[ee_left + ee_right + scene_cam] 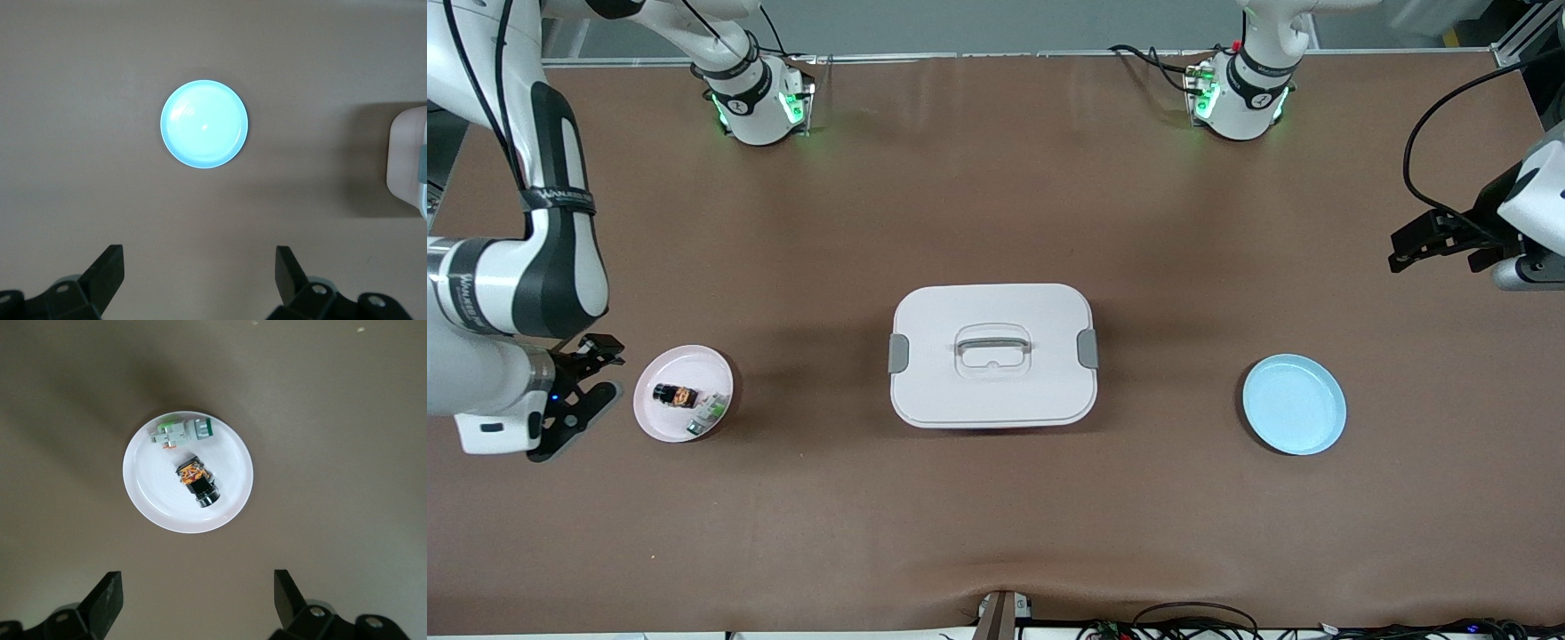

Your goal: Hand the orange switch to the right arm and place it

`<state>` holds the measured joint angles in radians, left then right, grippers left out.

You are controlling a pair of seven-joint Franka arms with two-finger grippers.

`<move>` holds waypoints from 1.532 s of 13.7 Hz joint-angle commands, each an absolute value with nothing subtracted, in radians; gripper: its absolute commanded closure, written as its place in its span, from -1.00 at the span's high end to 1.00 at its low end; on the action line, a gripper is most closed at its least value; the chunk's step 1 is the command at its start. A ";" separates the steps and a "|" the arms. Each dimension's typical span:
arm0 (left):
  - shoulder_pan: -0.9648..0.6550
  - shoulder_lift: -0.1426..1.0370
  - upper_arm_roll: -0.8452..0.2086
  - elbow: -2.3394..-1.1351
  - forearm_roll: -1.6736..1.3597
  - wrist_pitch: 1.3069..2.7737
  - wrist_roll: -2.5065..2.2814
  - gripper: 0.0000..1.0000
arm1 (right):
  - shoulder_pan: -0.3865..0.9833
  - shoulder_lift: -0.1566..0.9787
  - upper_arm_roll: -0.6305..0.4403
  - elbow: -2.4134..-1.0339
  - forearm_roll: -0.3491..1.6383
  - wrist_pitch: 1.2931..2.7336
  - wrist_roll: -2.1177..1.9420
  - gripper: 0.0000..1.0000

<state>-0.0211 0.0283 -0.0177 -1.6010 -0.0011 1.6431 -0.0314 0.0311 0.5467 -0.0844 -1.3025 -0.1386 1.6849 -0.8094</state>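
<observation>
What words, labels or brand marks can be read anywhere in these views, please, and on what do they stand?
Dark band on the right arm: white lettering, too small to read.
Second band on its forearm: lettering, also unreadable.
Bands at both arm bases: marks too blurred to read.
Orange switch, pink plate, blue plate, white box: no text visible.

The front camera sat high across the table (996,533) and looked down toward both arm bases along its top edge, taking in the whole surface — pink plate (660,418), white lidded box (992,391) and blue plate (1295,404). The left wrist camera looked straight down from well above the blue plate (204,124), catching one edge of the box (405,163). The right wrist camera looked down likewise on the pink plate (160,500) — each plate shared with the front view.
</observation>
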 commanded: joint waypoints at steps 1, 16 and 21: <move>-0.012 -0.009 -0.025 -1.640 0.003 1.651 -0.009 1.00 | 0.029 0.491 -0.087 -1.289 -0.057 1.655 -0.639 1.00; -0.012 -0.080 -0.025 -1.758 -0.028 1.801 -0.031 1.00 | -0.233 0.341 -0.084 -1.181 0.264 1.483 -0.394 1.00; -0.014 -0.067 -0.025 -1.749 -0.029 1.801 -0.026 1.00 | -0.111 0.290 -0.087 -1.180 0.065 1.473 -0.472 1.00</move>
<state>-0.0213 -0.0621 -0.0184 -1.7468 -0.0134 1.7903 -0.0330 -0.1686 0.3283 -0.0869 -1.1696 0.1523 1.4862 -0.4305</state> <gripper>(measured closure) 0.000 0.000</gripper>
